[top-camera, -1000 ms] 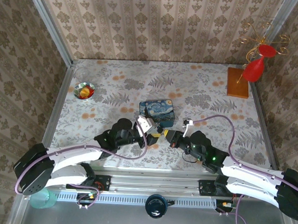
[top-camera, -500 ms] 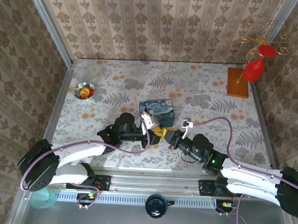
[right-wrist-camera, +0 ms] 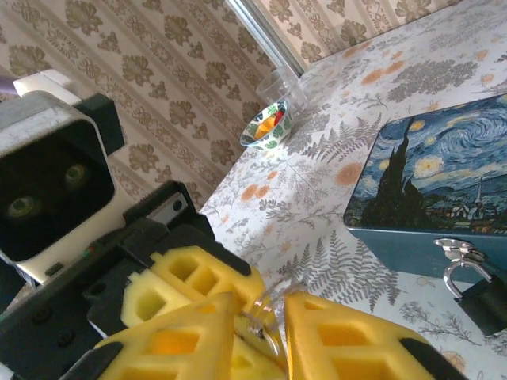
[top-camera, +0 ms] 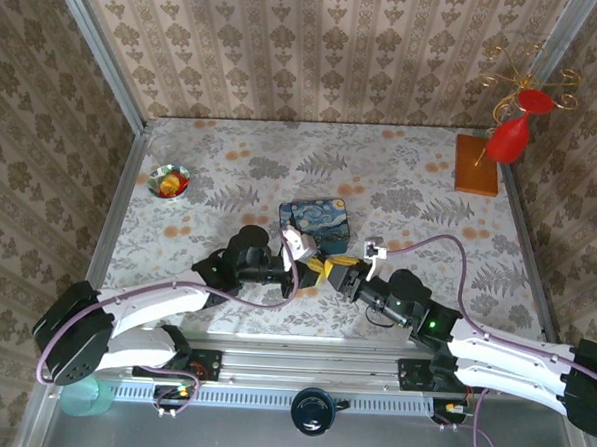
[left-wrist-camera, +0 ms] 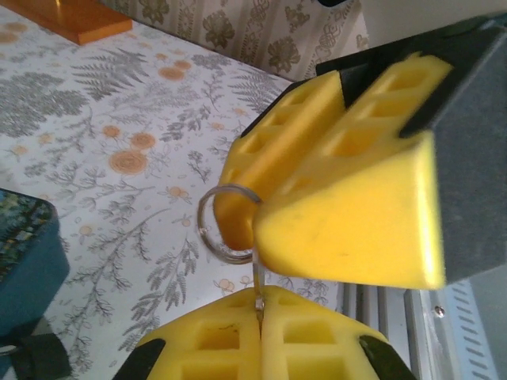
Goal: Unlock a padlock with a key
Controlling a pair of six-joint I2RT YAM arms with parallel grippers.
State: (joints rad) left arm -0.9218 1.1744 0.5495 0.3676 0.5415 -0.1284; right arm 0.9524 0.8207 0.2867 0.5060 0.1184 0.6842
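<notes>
key is now between both claws, brought together within the last second: head loose in the opening right claw, blade tip clamped in the left claw. padlock is left untouched beside the blue tin; a handover is judged under way.

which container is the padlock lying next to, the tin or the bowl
The blue night-sky tin: the padlock lies right beside its side wall, while the small bowl sits far away from it.
</notes>
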